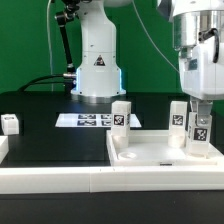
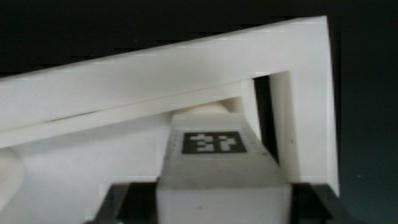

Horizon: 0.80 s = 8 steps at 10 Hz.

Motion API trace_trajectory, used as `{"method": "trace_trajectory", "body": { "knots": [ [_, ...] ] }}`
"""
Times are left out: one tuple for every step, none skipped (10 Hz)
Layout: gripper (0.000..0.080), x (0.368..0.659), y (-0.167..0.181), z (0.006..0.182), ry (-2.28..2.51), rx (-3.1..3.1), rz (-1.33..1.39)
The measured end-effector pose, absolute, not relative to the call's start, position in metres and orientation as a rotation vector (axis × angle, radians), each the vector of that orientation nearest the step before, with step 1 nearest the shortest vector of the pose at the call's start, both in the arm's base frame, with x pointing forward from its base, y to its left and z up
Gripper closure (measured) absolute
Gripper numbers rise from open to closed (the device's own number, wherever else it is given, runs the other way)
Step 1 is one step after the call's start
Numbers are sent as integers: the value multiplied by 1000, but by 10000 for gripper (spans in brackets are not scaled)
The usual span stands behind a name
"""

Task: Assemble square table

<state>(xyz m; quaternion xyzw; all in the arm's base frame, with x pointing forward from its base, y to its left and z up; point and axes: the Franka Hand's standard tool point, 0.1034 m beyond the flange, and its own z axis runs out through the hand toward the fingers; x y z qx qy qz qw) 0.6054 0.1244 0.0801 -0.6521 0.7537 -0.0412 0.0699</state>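
The white square tabletop [image 1: 150,152] lies at the front of the black table, rim up. Two tagged white legs stand upright on it, one at its back corner on the exterior view's left [image 1: 121,115] and one further right [image 1: 177,114]. My gripper [image 1: 200,108] is shut on a third leg [image 1: 200,128] and holds it upright at the tabletop's right corner. In the wrist view this leg [image 2: 215,150] sits between my dark fingers [image 2: 128,205], close to the tabletop's raised rim corner [image 2: 306,90]. A fourth leg [image 1: 10,123] lies loose at the exterior view's left.
The marker board [image 1: 88,120] lies flat in front of the robot base [image 1: 97,70]. A long white border rail [image 1: 70,182] runs along the front edge, and another rail piece [image 1: 3,150] is at the left.
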Motion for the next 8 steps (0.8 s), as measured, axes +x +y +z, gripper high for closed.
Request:
{"method": "trace_trajectory", "body": {
  "knots": [
    [342,605,124,80,2228,-2015,-123],
    [196,605,125,81,2184,-2074,-113],
    [164,607,125,82,2046,-2214,-134],
    [164,608,126,83,1899,-2344,-149],
    [152,610,126,82,1782,-2436,-168],
    [152,610,126,82,1711,-2491,-175],
    [151,610,125,82,1622,-2554,-181],
    [151,610,125,82,1523,-2619,-188]
  ]
}}
